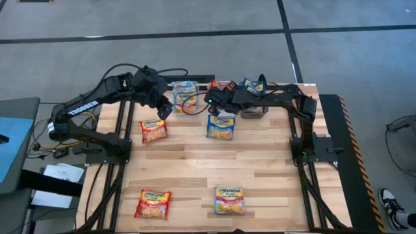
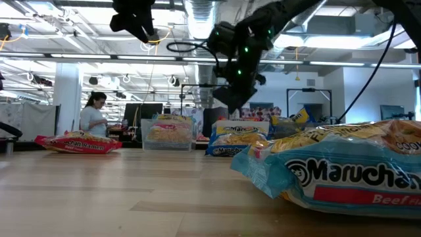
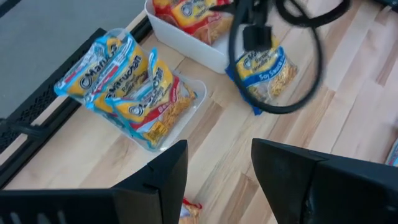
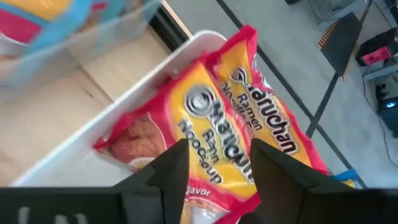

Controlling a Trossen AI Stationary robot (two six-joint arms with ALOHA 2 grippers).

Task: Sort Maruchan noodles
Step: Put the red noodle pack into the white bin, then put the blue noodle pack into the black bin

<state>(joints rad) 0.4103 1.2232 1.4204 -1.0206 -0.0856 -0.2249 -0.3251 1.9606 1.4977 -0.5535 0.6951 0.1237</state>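
On the left, my left gripper [image 1: 164,108] hangs with fingers partly open and empty, above the wooden table [image 1: 195,162] near the clear plastic bin [image 1: 185,97] of blue-edged noodle packets [image 3: 134,84]. To its right, my right gripper [image 1: 214,101] hovers over the white bin [image 4: 81,146] holding red-and-yellow noodle packets [image 4: 224,134], fingers apart and empty.
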